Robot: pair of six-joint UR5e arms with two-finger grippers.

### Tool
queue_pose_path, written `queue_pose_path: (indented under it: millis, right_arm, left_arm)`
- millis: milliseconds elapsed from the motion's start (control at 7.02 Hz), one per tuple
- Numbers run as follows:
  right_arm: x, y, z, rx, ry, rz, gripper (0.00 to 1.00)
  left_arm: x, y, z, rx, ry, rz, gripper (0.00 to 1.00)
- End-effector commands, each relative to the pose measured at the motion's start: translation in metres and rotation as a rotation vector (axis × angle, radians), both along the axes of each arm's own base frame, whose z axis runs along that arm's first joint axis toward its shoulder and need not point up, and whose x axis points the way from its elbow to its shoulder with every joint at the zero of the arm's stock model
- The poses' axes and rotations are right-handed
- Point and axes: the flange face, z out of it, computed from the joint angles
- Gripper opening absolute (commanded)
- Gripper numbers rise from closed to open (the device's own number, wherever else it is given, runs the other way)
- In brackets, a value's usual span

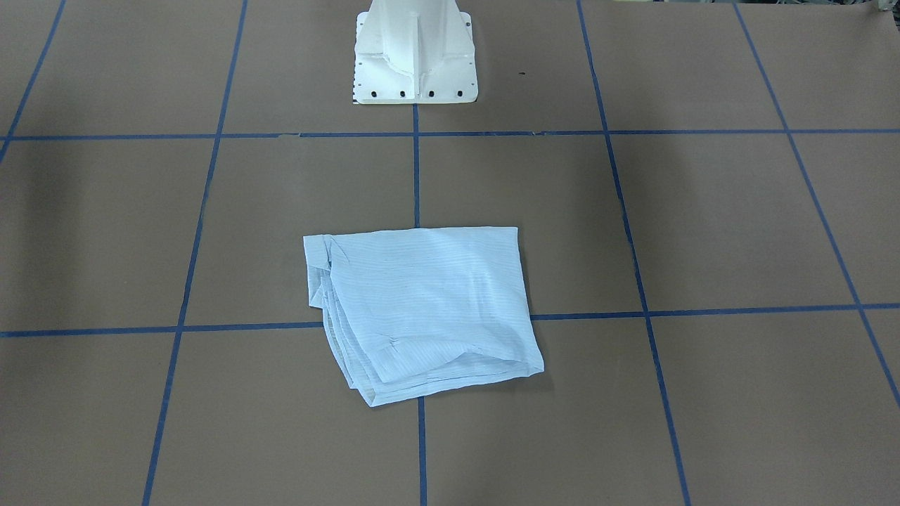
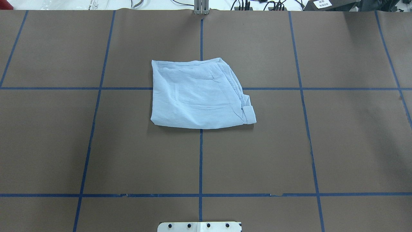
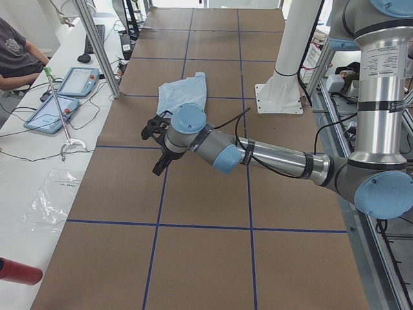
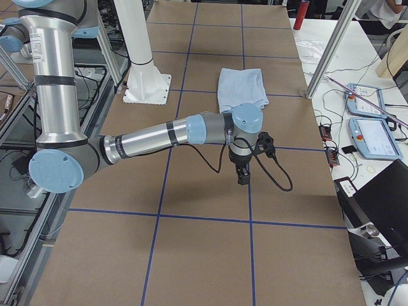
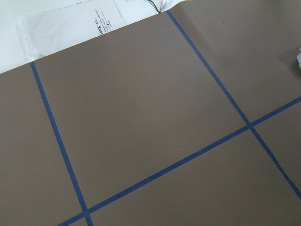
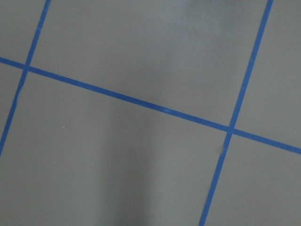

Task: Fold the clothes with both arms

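Observation:
The light-blue striped shirt (image 1: 422, 309) lies folded into a rough square at the table's middle, with layered edges on one side; it also shows in the overhead view (image 2: 196, 96) and both side views (image 3: 184, 93) (image 4: 242, 89). No gripper touches it. My left gripper (image 3: 157, 170) shows only in the exterior left view, hanging over bare table well away from the shirt; it is open. My right gripper (image 4: 243, 178) shows only in the exterior right view, likewise off the shirt, open. Both wrist views show table and tape lines, the left one also a plastic bag on the white bench.
The white pedestal base (image 1: 415, 63) stands behind the shirt. The brown table (image 2: 96, 145) carries a blue tape grid. Teach pendants (image 3: 77, 81) (image 4: 376, 137), a plastic bag (image 3: 48, 200) and a seated person (image 3: 16, 55) are on the far bench side.

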Motion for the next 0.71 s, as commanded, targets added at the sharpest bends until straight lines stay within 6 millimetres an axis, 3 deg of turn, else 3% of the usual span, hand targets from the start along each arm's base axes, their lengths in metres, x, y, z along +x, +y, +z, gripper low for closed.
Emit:
queue_pose_path:
  millis: [0,570]
  right_arm:
    - [0.0,0.0006,0.0011,-0.002,0.0,0.0,1.0]
    - [-0.0001,0.0012,0.0025,-0.006,-0.003,-0.001,1.0]
  left_arm:
    - [0.002,-0.0061,-0.0058,-0.008,0.004,-0.008,1.0]
    - [0.003,-0.0099,-0.0128,-0.026,0.022,-0.027,1.0]
